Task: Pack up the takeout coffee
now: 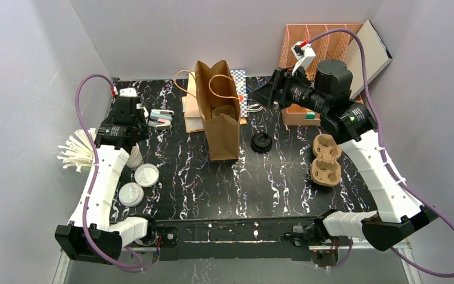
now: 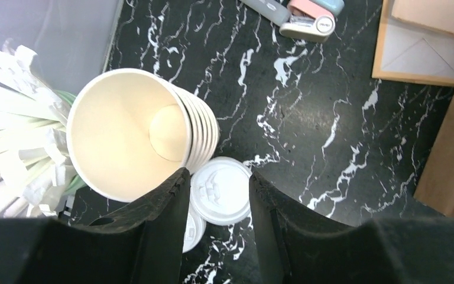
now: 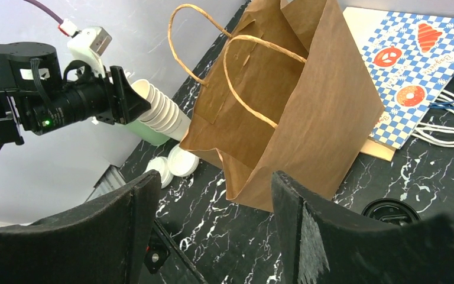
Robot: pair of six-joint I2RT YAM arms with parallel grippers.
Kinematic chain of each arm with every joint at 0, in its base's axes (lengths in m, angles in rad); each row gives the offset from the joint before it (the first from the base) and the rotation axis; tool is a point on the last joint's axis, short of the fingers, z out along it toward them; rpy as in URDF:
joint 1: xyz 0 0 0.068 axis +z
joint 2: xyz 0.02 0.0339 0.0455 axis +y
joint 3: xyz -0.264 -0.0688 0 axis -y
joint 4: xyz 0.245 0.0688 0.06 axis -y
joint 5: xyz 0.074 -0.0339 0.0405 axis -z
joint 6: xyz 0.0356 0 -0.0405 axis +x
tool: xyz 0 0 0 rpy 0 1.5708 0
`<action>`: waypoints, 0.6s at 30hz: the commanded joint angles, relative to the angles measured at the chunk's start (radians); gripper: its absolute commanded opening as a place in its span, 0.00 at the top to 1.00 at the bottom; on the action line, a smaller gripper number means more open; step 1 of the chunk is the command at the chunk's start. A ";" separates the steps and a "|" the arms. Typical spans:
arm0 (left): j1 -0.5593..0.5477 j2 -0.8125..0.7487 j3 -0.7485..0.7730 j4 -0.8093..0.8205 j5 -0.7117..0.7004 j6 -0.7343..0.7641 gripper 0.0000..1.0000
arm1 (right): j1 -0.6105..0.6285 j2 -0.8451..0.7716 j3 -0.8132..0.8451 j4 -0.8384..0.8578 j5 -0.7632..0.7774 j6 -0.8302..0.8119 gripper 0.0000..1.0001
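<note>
Coffee is not yet in the bag: two loose white lids lie on the black marbled table [image 1: 213,189] at about 8 o'clock from its middle, the nearer one at 7 o'clock of the other, just beside it. Both lie flat, top side up, which I judge makes a grasp from above easy; where the sip hole turns is too small to tell. The left gripper [image 2: 217,176] hangs above them with jaws partly apart and nothing between them; through the gap the farther lid shows lower down, and one fingertip is at the rim of the stack of lidless cups [image 2: 133,133], at 11 o'clock of the lids; whether it touches I cannot tell. The brown paper bag [image 1: 223,127] stands upright near 12 o'clock, mouth open upward, probably so that a cup can go straight down into it. The right gripper [image 3: 214,177] is at 3 o'clock of the bag's mouth, jaws wide and empty, perhaps to steady the bag. A pulp cup carrier [image 1: 325,157] lies at 3 o'clock of the table.
</note>
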 commanded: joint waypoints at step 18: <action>0.002 0.091 -0.021 0.120 -0.207 -0.013 0.69 | 0.003 0.011 0.042 -0.017 -0.038 -0.039 0.26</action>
